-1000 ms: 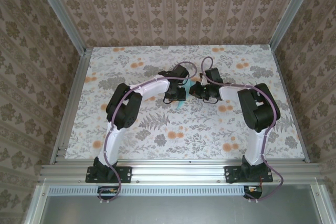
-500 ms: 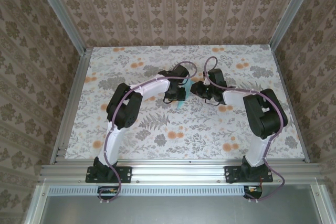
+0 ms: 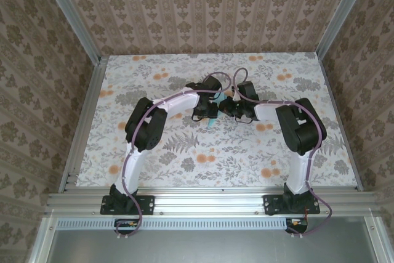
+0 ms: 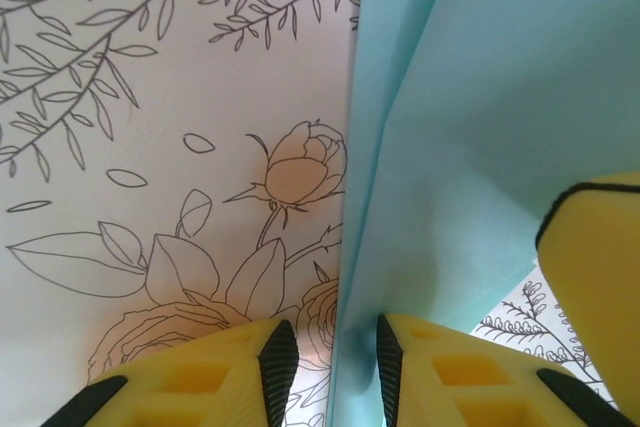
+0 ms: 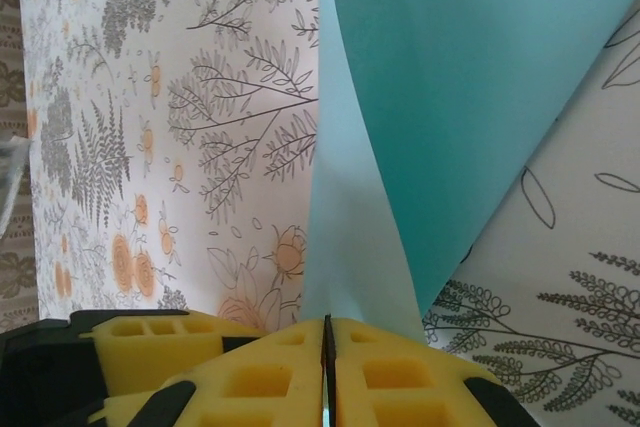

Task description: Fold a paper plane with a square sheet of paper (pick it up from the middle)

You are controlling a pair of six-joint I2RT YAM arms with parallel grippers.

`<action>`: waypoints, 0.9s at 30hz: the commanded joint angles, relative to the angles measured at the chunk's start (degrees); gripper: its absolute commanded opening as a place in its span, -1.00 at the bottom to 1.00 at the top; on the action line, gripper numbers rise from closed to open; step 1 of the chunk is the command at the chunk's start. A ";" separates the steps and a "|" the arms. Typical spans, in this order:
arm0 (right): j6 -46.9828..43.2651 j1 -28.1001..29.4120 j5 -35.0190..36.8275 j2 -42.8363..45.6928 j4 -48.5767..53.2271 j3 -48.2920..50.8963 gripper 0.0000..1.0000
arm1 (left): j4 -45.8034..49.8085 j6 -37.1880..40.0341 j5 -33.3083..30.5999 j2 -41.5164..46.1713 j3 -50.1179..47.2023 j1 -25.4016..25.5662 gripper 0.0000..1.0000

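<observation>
Yellow fingers of the right gripper are shut and empty over the thin turquoise-blue folded paper sheet, which lies on the grey-and-orange floral tabletop near mid-table. Jaws of the left gripper are set narrowly apart, with the sheet's creased edge placed between them.

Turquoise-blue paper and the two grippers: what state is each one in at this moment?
Thin turquoise-blue paper sheet: folded over along a crease, not yet a plane, lying on the table.
Left gripper: open, its yellow jaws on either side of the paper's edge with a gap showing.
Right gripper: shut and empty over the paper, jaws pressed together.
</observation>
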State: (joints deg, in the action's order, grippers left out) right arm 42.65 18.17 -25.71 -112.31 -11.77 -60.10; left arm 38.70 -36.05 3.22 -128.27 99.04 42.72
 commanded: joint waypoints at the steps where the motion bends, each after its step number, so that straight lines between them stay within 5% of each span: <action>1: 0.38 0.04 0.33 -1.68 1.65 -2.43 -0.80 | 5.43 -0.09 -2.17 -4.99 -1.83 -0.97 -0.32; 14: -1.38 -0.51 2.49 -6.23 9.11 -6.75 -0.81 | 1.71 0.55 4.29 3.70 -5.35 -1.98 -0.17; 27: -3.63 -0.78 2.03 -7.39 12.02 -8.13 -0.78 | -13.83 -1.54 23.58 6.74 -13.50 -7.29 -0.35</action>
State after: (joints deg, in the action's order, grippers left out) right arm 40.45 17.67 -24.38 -117.40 -3.38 -67.44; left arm 28.93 -36.49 21.58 -122.19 87.09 35.81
